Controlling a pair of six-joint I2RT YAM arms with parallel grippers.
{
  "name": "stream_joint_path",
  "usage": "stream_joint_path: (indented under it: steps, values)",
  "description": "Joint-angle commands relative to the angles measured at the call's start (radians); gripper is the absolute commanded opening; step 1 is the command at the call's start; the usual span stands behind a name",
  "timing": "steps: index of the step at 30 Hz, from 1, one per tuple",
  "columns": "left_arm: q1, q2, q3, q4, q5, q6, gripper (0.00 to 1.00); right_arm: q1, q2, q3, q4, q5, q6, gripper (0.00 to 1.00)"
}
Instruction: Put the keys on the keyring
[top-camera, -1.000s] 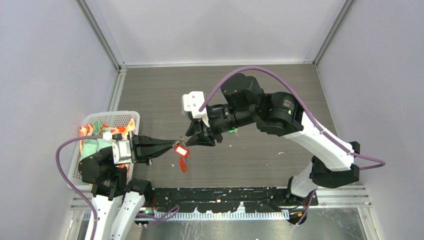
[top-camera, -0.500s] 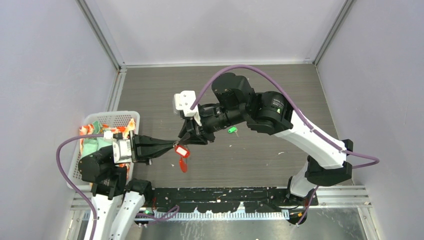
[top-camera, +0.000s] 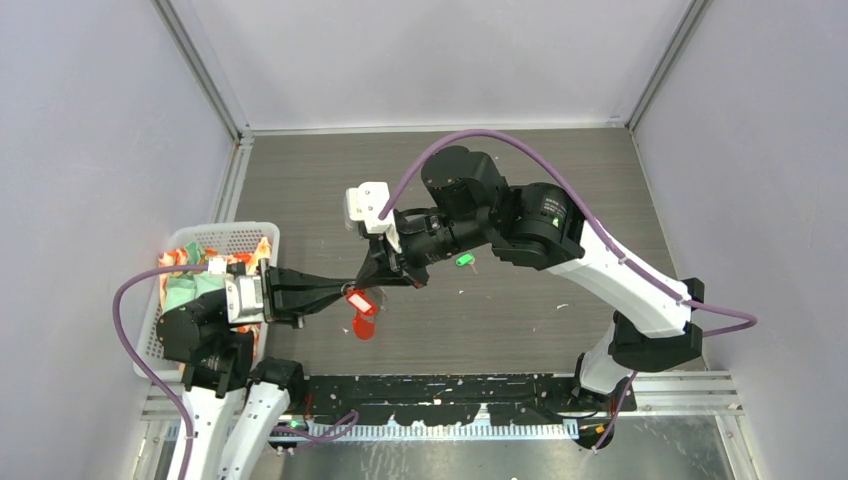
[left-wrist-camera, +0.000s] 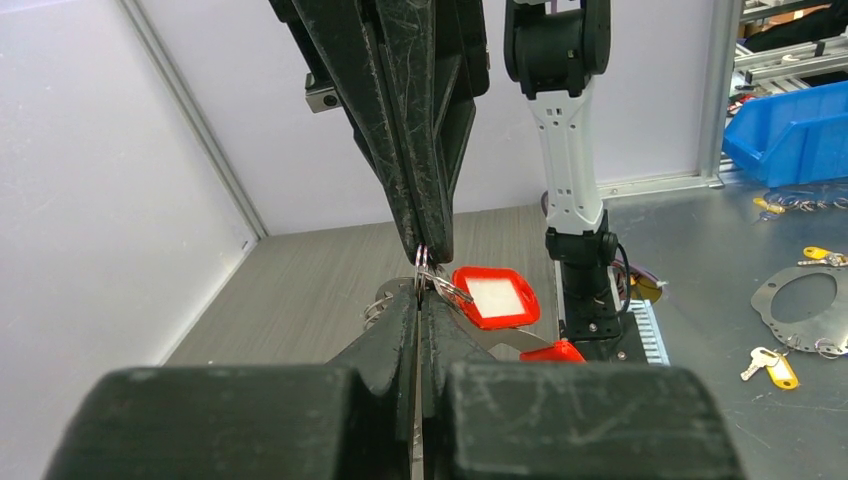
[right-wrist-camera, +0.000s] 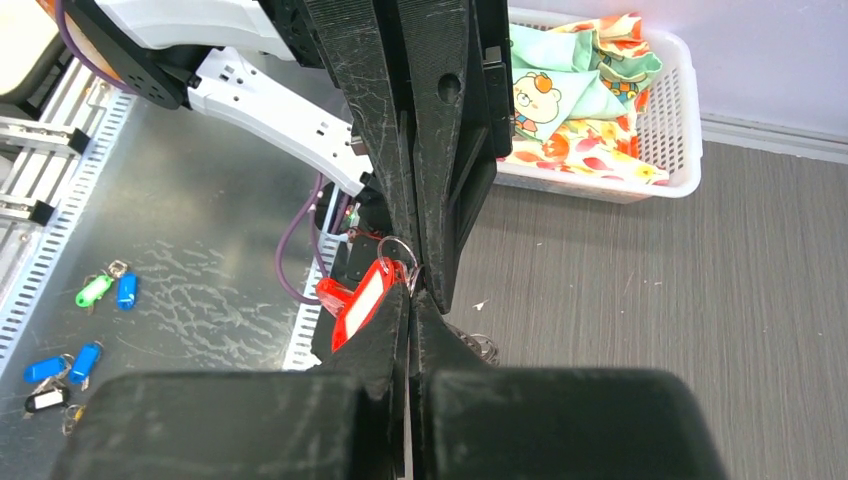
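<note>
Both grippers meet tip to tip above the front of the table. My left gripper (top-camera: 345, 291) (left-wrist-camera: 419, 296) is shut on the thin metal keyring (left-wrist-camera: 422, 263) (right-wrist-camera: 398, 248). From the other side my right gripper (top-camera: 366, 283) (right-wrist-camera: 410, 297) is shut on the same ring. The key's red-and-white tag (top-camera: 360, 301) (left-wrist-camera: 494, 298) (right-wrist-camera: 361, 300) hangs off the ring beside the fingertips. Below it dangles the red strip (top-camera: 362, 328) (left-wrist-camera: 556, 350). The green-headed key (top-camera: 463, 260) lies alone on the table under the right arm.
A white basket (top-camera: 226, 229) (right-wrist-camera: 688, 130) of coloured cloth stands at the left edge. Small metal rings hang from the held keyring at the grippers' tips. Off the table are spare tagged keys (right-wrist-camera: 100, 290) (left-wrist-camera: 770, 365) and a blue bin (left-wrist-camera: 790, 130).
My right gripper moved left to the left gripper's tip and shut on the ring. The left gripper stayed shut, and the red tag swung slightly.
</note>
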Motion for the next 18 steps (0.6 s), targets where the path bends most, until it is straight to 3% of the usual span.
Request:
stream_joint_path:
  steps: [1,5,7,9,18]
  values:
    - [-0.005,0.008,0.04,0.016,-0.006,-0.007,0.0,-0.009,0.011,0.046,0.03,0.001,0.041,0.01]
    - [-0.005,0.001,0.036,-0.04,-0.009,0.041,0.01,-0.018,0.01,0.046,0.005,0.049,0.063,0.01]
    - [-0.005,-0.011,0.035,-0.104,-0.013,0.087,0.2,-0.028,0.002,0.036,-0.011,0.068,0.079,0.01]
    - [-0.006,-0.028,0.036,-0.192,-0.019,0.148,0.31,-0.038,-0.019,0.009,-0.017,0.08,0.101,0.01]
    - [-0.005,-0.11,0.05,-0.64,-0.062,0.471,0.46,-0.048,-0.093,-0.11,-0.044,0.104,0.164,0.01]
